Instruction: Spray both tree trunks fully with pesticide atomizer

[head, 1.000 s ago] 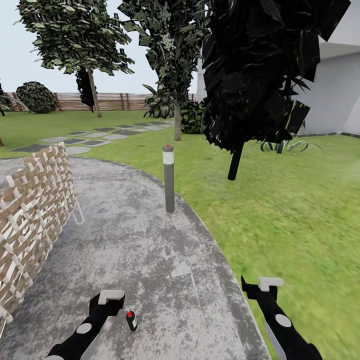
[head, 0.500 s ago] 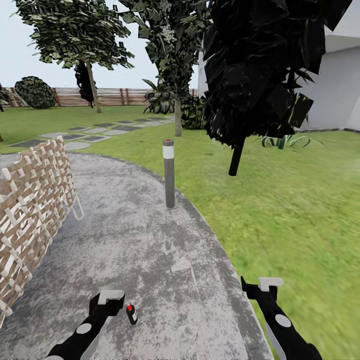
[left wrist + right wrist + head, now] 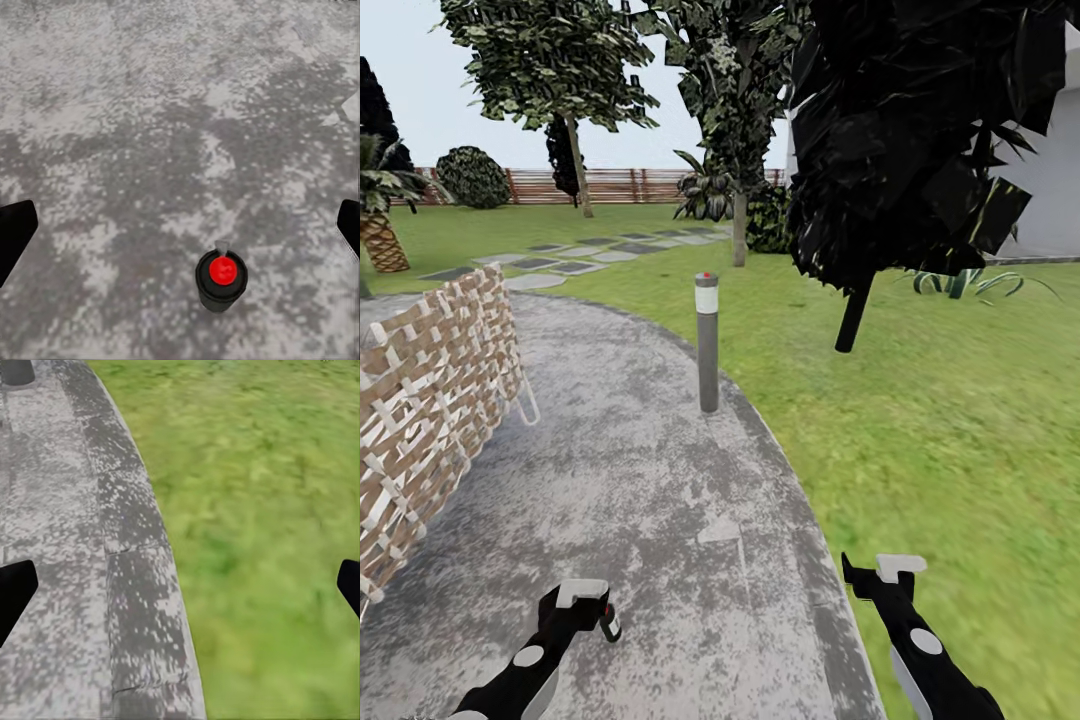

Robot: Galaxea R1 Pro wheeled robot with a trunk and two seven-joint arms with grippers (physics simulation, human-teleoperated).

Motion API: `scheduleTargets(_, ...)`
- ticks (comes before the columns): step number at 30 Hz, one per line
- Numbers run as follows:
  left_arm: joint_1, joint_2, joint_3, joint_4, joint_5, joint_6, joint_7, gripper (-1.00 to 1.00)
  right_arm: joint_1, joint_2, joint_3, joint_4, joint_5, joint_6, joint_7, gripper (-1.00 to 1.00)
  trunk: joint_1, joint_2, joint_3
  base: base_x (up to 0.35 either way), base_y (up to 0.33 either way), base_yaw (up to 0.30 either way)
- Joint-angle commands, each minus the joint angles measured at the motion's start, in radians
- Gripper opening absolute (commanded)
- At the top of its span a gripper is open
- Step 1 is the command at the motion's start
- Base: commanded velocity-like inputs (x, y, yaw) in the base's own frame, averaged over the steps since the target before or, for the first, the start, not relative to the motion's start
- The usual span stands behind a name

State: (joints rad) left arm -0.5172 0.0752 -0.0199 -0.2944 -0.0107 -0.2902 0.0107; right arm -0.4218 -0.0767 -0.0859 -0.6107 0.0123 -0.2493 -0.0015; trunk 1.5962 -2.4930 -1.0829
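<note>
A: Report the scene, left to right.

B: At far left stands a woven lattice screen of brown and white strips [image 3: 430,400] on the grey mottled stone paving [image 3: 650,500]. The left gripper [image 3: 582,597], black with a pale tip, hangs low over that paving.

A: Left tool state?

B: Wide. In the left wrist view its two dark fingertips [image 3: 15,232] sit at opposite edges of the frame, holding nothing.

A: Location of the task item?

B: The pesticide atomizer, a small black cylindrical can with a red cap [image 3: 220,280], stands upright on the paving between the spread fingers. In the head view it shows just beside the left gripper's tip, partly hidden by it.

A: Continue rightward.

B: A grey bollard with a white band and red top [image 3: 707,342] stands at the paving's curved edge. Beyond it, two trees with pale trunks [image 3: 578,165] rise near the grey stepping stones and the brown slatted fence [image 3: 630,184]. A near-black tree [image 3: 900,150] stands on the green lawn [image 3: 940,430].

A: Right tool state?

B: The right gripper [image 3: 890,575] hangs over the border of paving and grass, fingers wide apart, empty.
</note>
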Motion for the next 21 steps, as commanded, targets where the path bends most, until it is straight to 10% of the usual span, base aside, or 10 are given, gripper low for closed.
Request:
scheduleTargets(1,0.000,0.001,0.003,0.001,0.004,-0.001,0.000,1.00,0.000,0.000,0.000,0.000,0.000,0.000,0.000,1.00,0.000,0.000,-0.001,0.023,-0.058,0.072)
scheduleTargets(21,0.001,0.002,0.004,0.001,0.005,-0.046,-0.005,1.00,0.000,-0.001,-0.002,-0.001,0.000,0.000,0.000,1.00,0.009,-0.010,-0.064,0.002,-0.005,0.006)
